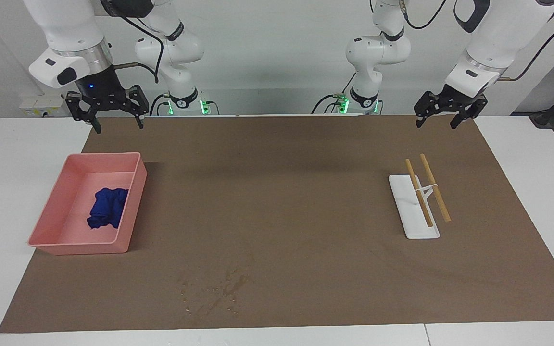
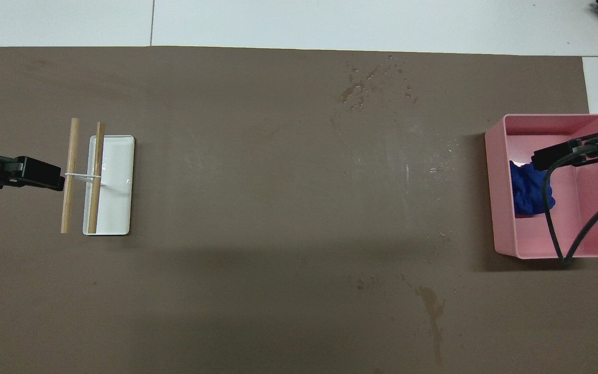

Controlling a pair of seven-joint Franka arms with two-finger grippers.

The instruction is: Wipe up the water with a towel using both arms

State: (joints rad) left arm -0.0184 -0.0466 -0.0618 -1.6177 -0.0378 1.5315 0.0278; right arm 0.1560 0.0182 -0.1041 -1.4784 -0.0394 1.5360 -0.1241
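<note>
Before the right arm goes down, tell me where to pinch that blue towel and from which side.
Pinch the raised crumpled folds at the middle of the towel, coming straight down from above. It lies bunched on the floor of the pink tray, against one long wall; the walls likely block a sideways approach.

Both arms raised, jaws open, nothing held

The right arm (image 1: 68,36) comes down from its base to a wrist pointing straight down; its right gripper (image 1: 117,122) hangs in the air with both fingers (image 1: 95,126) spread wide and empty. The left arm (image 1: 496,38) slants down and inward, wrist also pointing straight down, and its left gripper (image 1: 434,123) hangs at much the same height, jaws likewise wide apart and empty. In the overhead view the left gripper (image 2: 39,174) and right gripper (image 2: 553,156) show, with parts of their wrists.
</note>
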